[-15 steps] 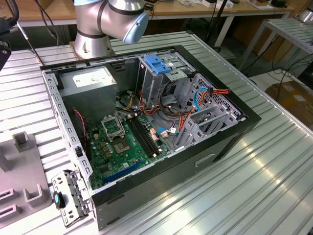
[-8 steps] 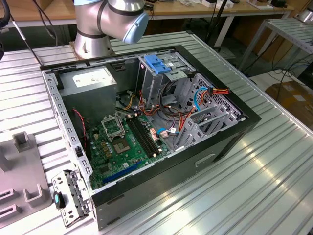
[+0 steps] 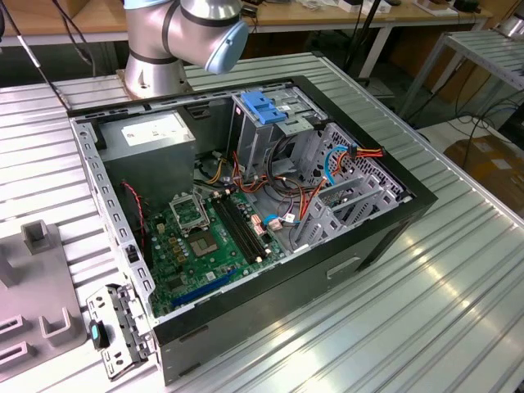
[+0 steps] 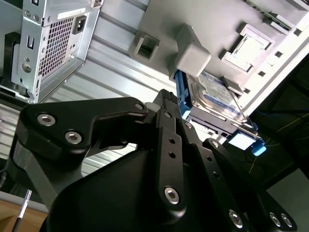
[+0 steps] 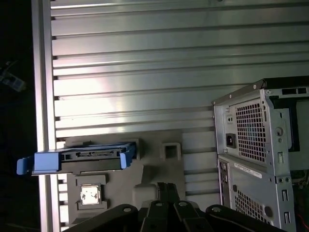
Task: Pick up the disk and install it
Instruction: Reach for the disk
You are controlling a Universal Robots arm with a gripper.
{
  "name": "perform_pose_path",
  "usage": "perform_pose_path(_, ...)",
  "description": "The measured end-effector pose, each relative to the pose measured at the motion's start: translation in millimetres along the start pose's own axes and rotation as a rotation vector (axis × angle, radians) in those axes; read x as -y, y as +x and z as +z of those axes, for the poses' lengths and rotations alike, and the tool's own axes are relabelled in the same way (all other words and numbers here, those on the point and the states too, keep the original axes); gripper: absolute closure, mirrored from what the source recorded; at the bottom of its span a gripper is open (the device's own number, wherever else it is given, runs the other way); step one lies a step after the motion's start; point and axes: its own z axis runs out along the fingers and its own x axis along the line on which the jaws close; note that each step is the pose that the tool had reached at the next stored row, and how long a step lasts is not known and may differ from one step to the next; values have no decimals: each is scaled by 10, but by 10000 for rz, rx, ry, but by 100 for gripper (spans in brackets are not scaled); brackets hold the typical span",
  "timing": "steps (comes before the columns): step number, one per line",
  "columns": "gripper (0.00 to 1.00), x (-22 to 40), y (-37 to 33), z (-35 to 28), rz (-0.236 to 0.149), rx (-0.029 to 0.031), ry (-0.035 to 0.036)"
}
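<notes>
In the first wrist view, you see the disk (image 5: 77, 159) standing on edge in the grey holder (image 5: 157, 169), a blue rail at each end, on the slatted table (image 5: 145, 58). Your gripper (image 5: 165, 187) hangs near the disk but clear of it, its jaws drawn narrow and holding nothing. The computer case (image 5: 251, 145) sits beside the holder, on the side away from the disk.

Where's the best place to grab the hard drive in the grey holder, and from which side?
Likely pinch the hard drive across its flat faces, mid-edge between the blue rails, coming from above: it stands on edge in the grey holder, thin side up.
</notes>
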Motion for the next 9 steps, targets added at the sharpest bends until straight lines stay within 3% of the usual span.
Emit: perform_pose_path(9, 89, -2, 89, 2, 0, 0, 0)
